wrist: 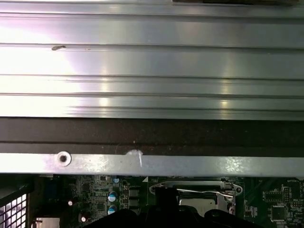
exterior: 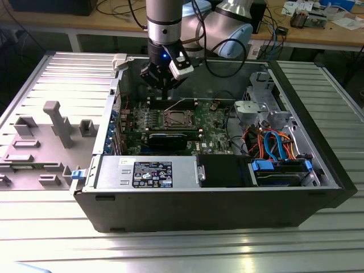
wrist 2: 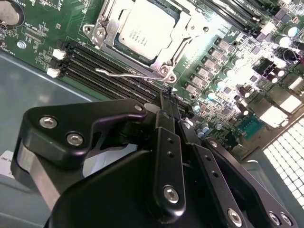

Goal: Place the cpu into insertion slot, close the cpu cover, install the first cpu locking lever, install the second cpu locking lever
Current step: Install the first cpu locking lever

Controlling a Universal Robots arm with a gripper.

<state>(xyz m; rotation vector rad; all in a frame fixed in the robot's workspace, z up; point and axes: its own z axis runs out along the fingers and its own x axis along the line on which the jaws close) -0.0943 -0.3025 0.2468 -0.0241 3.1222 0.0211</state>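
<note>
The cpu [wrist 2: 147, 28] lies flat in the insertion slot [exterior: 173, 118] on the green board, silver top up. The shiny cpu cover [wrist 2: 183, 26] is folded down around it as a steel frame. A thin wire locking lever [wrist 2: 128, 73] stands raised at the socket's edge on the side nearest my gripper; it is also seen in the first wrist view as the wire lever [wrist: 204, 192]. My gripper [wrist 2: 167, 97] hangs just above the board beside that edge, its black fingers [wrist 2: 166, 142] shut with nothing between them. In the exterior view the gripper [exterior: 165, 94] is over the far side of the socket.
The open computer case [exterior: 318, 165] surrounds the board. Long memory slots [wrist 2: 109, 78] lie beside the socket. A black graphics card [exterior: 168, 140], a power supply [exterior: 148, 172], blue cables [exterior: 273, 145] and a grey fixture [exterior: 57, 122] on the exterior view's left are nearby.
</note>
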